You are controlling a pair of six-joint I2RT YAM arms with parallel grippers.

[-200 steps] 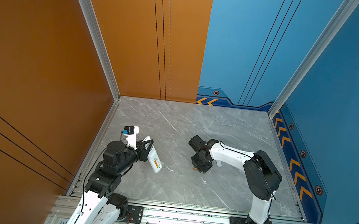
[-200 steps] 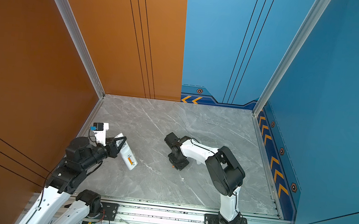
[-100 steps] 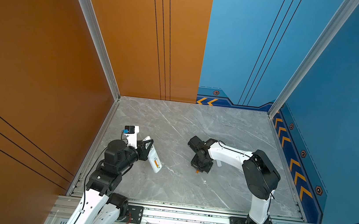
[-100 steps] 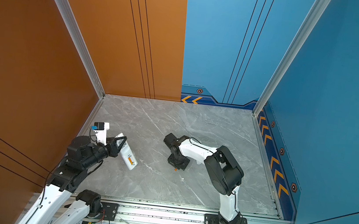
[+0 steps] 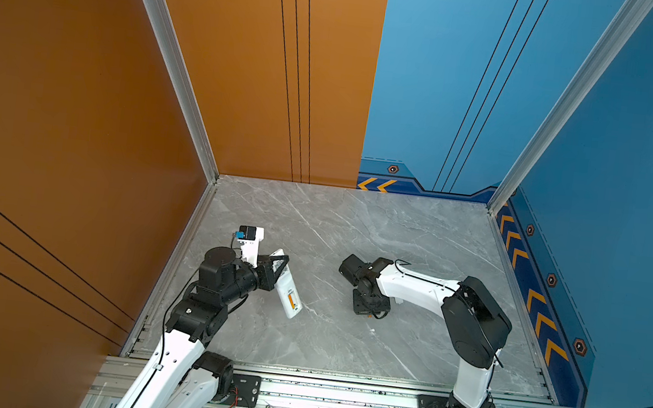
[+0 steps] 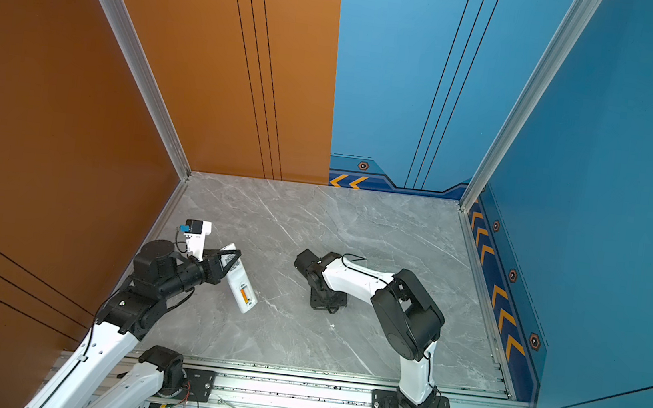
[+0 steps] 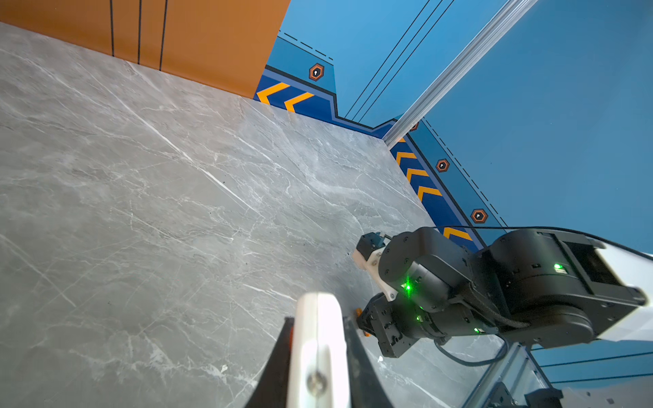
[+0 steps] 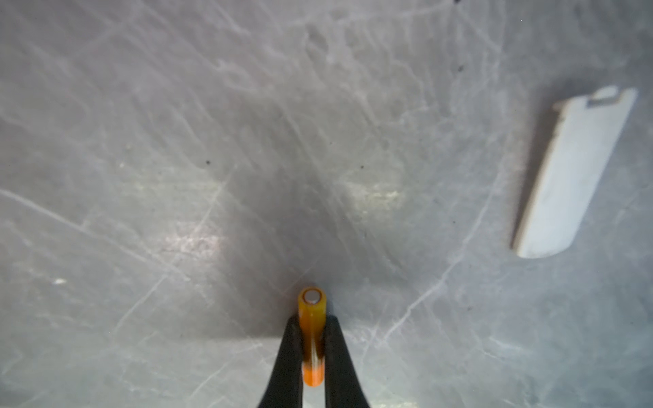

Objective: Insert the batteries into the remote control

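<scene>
right end effector [image 8: 313, 339] pinches a slim orange cylindrical battery [image 8: 311, 311] above the grey marble desk [image 8: 176, 141]; left end effector [image 7: 318, 353] clamps the slim white rectangular remote control [image 5: 286, 288].

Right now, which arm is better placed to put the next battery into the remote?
Right. Its claw is shut on a battery, while the left claw is occupied holding the remote, one battery already seated.

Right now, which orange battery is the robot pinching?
The battery squeezed between the right gripper fingers, down by the grey table. The other battery already sits inside the remote control, which the left gripper holds.
</scene>
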